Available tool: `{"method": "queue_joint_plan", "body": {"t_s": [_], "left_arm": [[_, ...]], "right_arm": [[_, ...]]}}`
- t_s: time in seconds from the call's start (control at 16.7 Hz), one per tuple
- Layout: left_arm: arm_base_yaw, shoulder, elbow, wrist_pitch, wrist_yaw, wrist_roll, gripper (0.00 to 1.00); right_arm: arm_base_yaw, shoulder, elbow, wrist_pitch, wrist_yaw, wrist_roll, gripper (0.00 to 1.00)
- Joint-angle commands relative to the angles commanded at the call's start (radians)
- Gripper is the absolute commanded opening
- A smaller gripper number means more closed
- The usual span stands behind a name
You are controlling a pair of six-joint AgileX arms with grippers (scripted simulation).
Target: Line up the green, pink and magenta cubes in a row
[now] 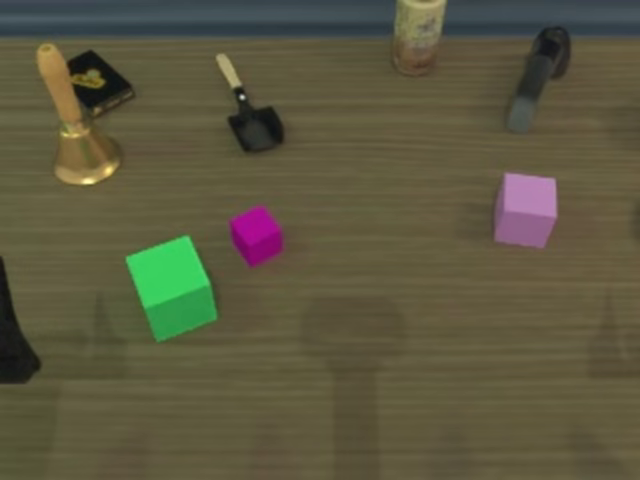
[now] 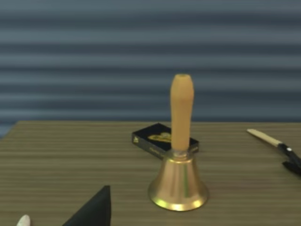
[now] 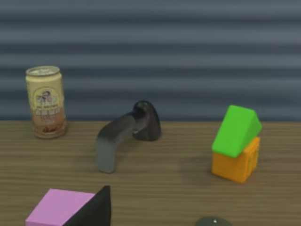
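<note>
The green cube [image 1: 172,287], the largest of the three, is seated on the wooden table [image 1: 400,330] at the left of the top view. The magenta cube [image 1: 256,235], the smallest, is placed just beside it, toward the far right of it, with a narrow gap between the two. The pink cube [image 1: 526,208], mid-sized and pale lilac, is set well apart at the right. All three are plain matte blocks with sharp edges; no row is formed.

The left arm [image 1: 14,335] is seen only as a dark shape at the left edge of the top view, near the green cube but apart from it. The right arm is barely visible at the right edge. The state of either set of jaws cannot be told from these views. No cube is held.

Along the far side, a polished brass bell [image 1: 80,135] with a wooden handle, a black card box [image 1: 99,83], a small black trowel [image 1: 250,110], a printed drink can [image 1: 418,35] and a dark grey scanner [image 1: 538,75] are laid out. A toy house [image 3: 236,143], green-roofed on an orange base, is shown in the right wrist view.
</note>
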Motion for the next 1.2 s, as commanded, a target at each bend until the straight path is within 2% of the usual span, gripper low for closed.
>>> {"method": "queue_joint_plan", "body": {"t_s": [0.24, 0.48, 0.78, 1.2], "left_arm": [[-0.011, 0.028, 0.028, -0.023, 0.006, 0.008, 1.0], [-0.069, 0.201, 0.188, -0.158, 0.03, 0.053, 1.0], [-0.173, 0.607, 0.516, -0.454, 0.058, 0.153, 1.0], [-0.321, 1.368, 1.074, -0.946, 0.069, 0.323, 1.0]], "right_arm": [[0.0, 0.0, 0.0, 0.0, 0.0, 0.0, 1.0], [0.0, 0.0, 0.0, 0.0, 0.0, 0.0, 1.0], [0.0, 0.0, 0.0, 0.0, 0.0, 0.0, 1.0], [0.0, 0.0, 0.0, 0.0, 0.0, 0.0, 1.0]]}}
